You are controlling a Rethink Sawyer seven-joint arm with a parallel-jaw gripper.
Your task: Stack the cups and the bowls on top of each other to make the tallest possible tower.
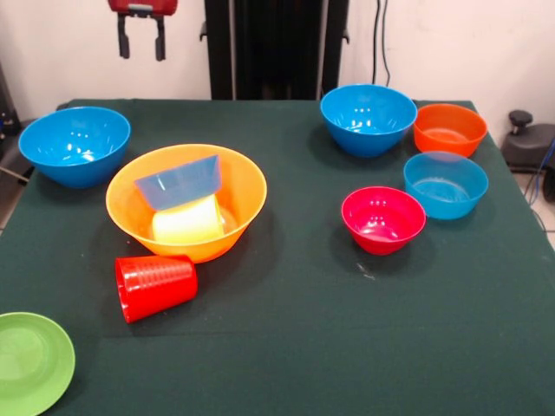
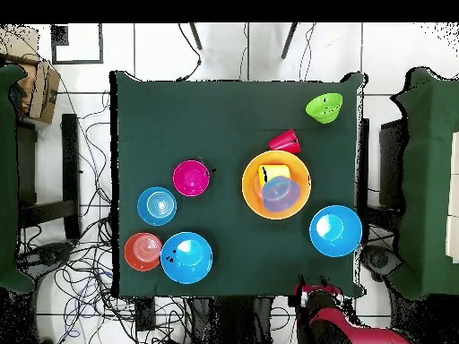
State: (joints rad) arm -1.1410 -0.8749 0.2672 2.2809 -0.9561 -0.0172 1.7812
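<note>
Fingers apart, the gripper (image 1: 141, 39) hangs empty; the tilted pale blue bowl (image 1: 180, 181) on the yellow cup (image 1: 189, 220) could slide when loaded.

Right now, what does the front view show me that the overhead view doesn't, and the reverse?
Front only: the pale wall behind the table.

Overhead only: all four table edges, the whole light green bowl, and the red arm beyond the table's bottom edge.

Both: the open gripper, the red cup on its side, and the yellow-orange bowl holding the yellow cup and a pale blue bowl.
</note>
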